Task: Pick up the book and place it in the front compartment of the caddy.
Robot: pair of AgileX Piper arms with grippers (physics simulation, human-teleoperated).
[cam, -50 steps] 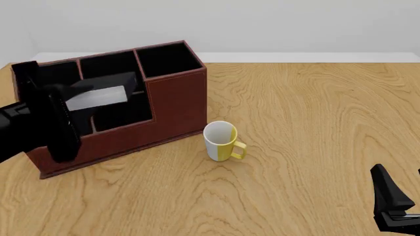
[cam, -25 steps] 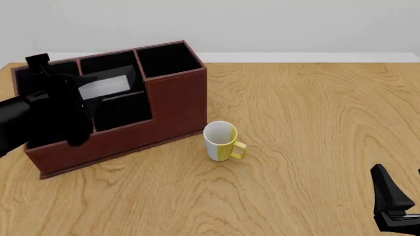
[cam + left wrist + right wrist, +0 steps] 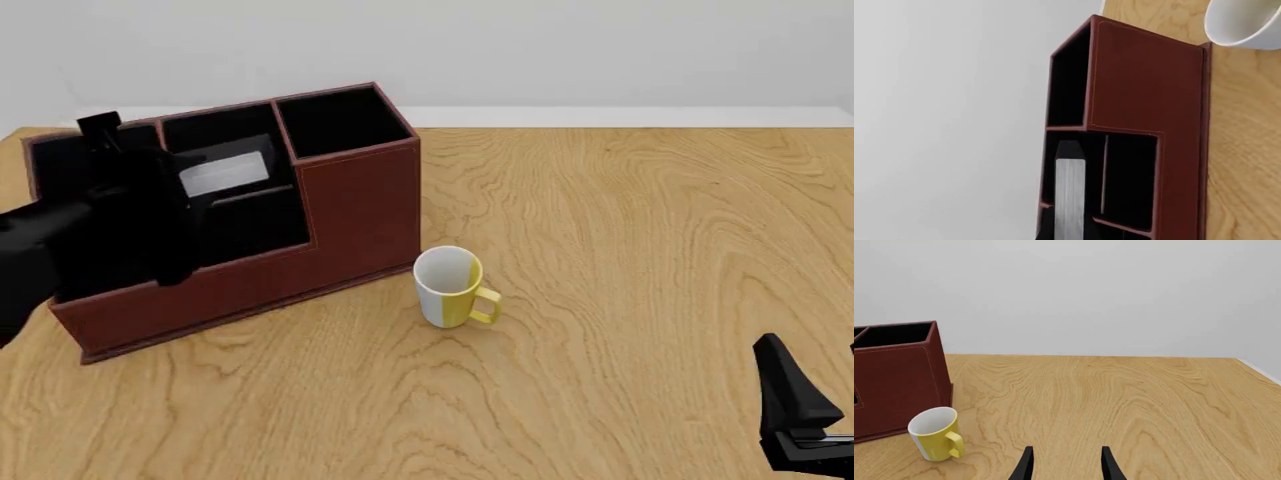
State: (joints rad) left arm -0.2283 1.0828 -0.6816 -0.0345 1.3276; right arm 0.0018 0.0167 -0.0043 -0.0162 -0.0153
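1. Book (image 3: 227, 170) gripped on edge by left gripper (image 3: 171, 185), over the caddy (image 3: 354, 215) middle section, white pages up.
2. Right gripper (image 3: 1065, 465) spread apart, holding nothing, low over table (image 3: 641, 260).
3. Mug (image 3: 450, 287) just beside caddy's right end, apart.

My front camera looks down over the table (image 3: 641, 220). Both wrist cameras share the caddy (image 3: 1147, 100) and mug (image 3: 935, 434).
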